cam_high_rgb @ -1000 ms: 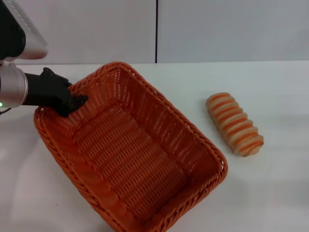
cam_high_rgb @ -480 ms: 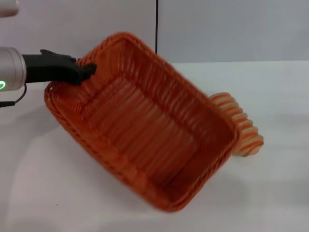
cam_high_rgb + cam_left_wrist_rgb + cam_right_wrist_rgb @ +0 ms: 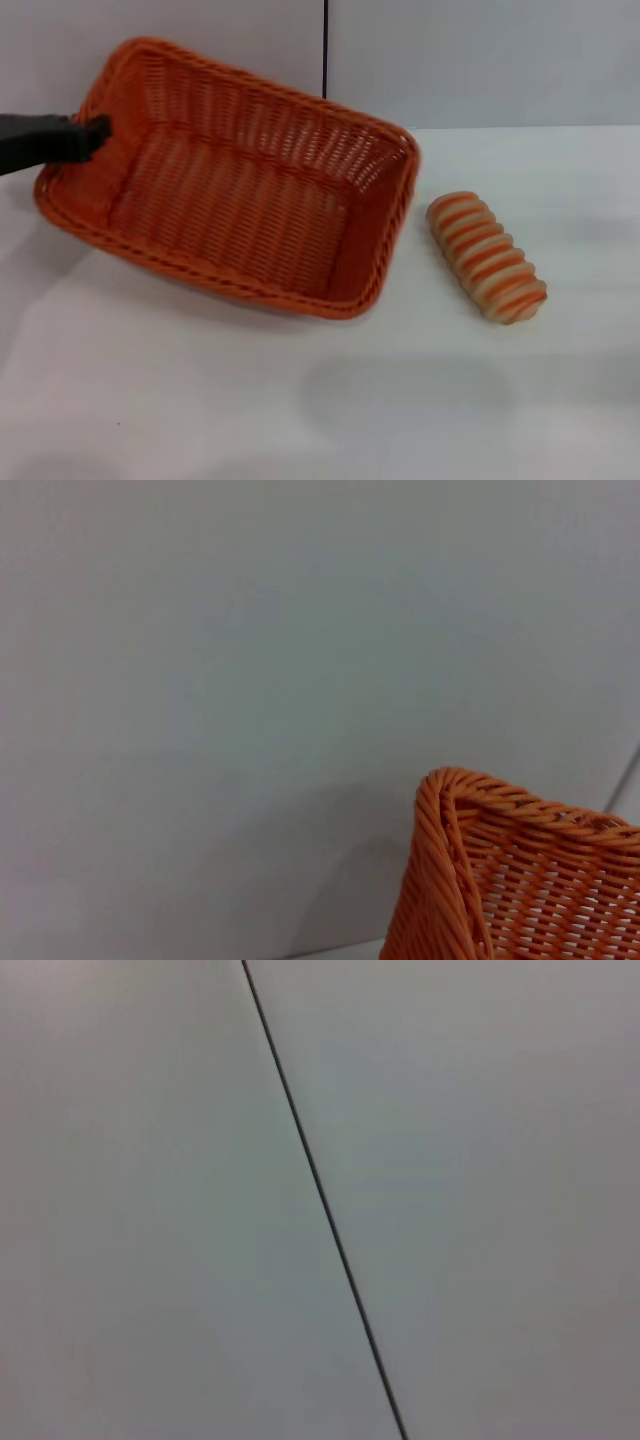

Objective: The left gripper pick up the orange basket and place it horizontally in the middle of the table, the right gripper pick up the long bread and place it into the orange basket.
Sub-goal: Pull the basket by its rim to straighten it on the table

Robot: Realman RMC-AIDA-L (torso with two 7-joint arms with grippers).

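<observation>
We see the left gripper (image 3: 92,132) reaching in from the left edge of the head view, jaws pinching the short left-end rim of the orange basket (image 3: 240,190). Basket is held up over the table, left of centre, long axis running roughly left-right, skewed a bit: left end farther back, right end nearer. Its left end looks raised, w/ a shadow under the near-left side. Basket interior holds nothing.

Long bread (image 3: 487,256) lies on the table to the right of the basket, just beside its right-hand end but apart from it, angled far-left to near-right.

Left wrist view: one corner of the basket's braided rim vs. a plain grey wall (image 3: 250,680).

Right gripper not in any view; right wrist cam shows only wall w/ a dark seam (image 3: 320,1200).
</observation>
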